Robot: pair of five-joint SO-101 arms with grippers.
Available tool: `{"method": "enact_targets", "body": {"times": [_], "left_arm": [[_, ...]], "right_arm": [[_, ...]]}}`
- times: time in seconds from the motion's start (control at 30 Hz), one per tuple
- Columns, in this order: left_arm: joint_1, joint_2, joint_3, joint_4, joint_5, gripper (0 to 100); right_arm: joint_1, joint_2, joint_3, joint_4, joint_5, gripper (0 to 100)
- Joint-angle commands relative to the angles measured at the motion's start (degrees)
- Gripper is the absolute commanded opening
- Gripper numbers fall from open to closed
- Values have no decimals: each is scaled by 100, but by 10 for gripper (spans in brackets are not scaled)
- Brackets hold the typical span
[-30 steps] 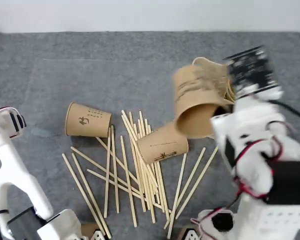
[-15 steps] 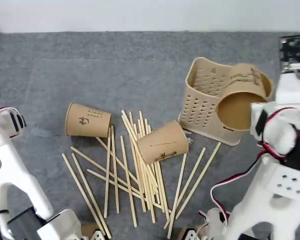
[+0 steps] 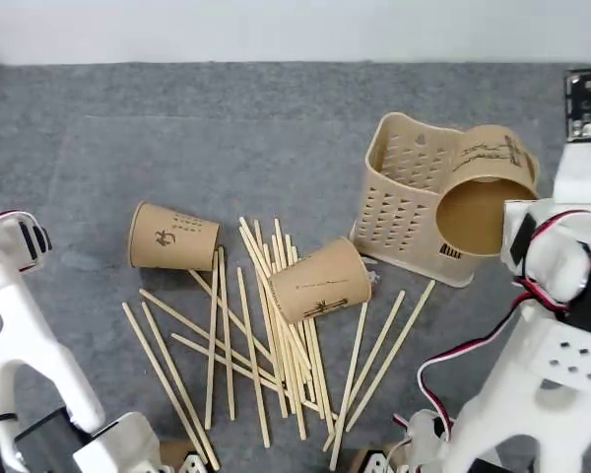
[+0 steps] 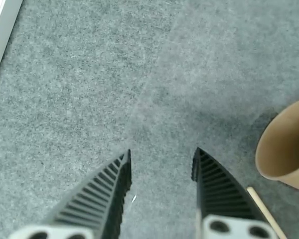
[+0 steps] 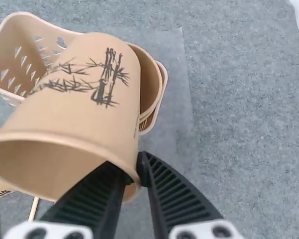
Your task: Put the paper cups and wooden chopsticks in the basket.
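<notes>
While right gripper (image 5: 131,174) pinches rim of cup (image 5: 79,124) just above basket (image 3: 399,212), another cup (image 5: 157,94) already sits inside. Two cups (image 3: 173,236) and scattered chopsticks (image 3: 266,345) lie on mat beside basket, not yet collected. Left gripper (image 4: 162,167) gapes empty, well apart from basket.

You have one brown paper cup (image 3: 483,187) tilted over the beige basket (image 3: 394,212). A second cup (image 3: 172,236) lies sideways beside the scattered wooden chopsticks (image 3: 266,345), a third cup (image 3: 322,281) atop them.
</notes>
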Motion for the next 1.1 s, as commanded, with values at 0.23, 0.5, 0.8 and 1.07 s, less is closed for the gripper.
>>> {"method": "enact_targets", "body": {"times": [0.23, 0.5, 0.8, 1.07], "left_arm": [[18, -229, -22, 0, -44, 200], [35, -237, -31, 0, -44, 200], [44, -237, -31, 0, -44, 200], [607, -237, -145, 167, -440, 202]], "right_arm": [[312, 655, -273, -444, 0, 123], [277, 708, -273, -1200, -35, 123], [-426, 716, -229, -1956, -158, 125], [-760, 743, -229, -2000, -193, 122]]}}
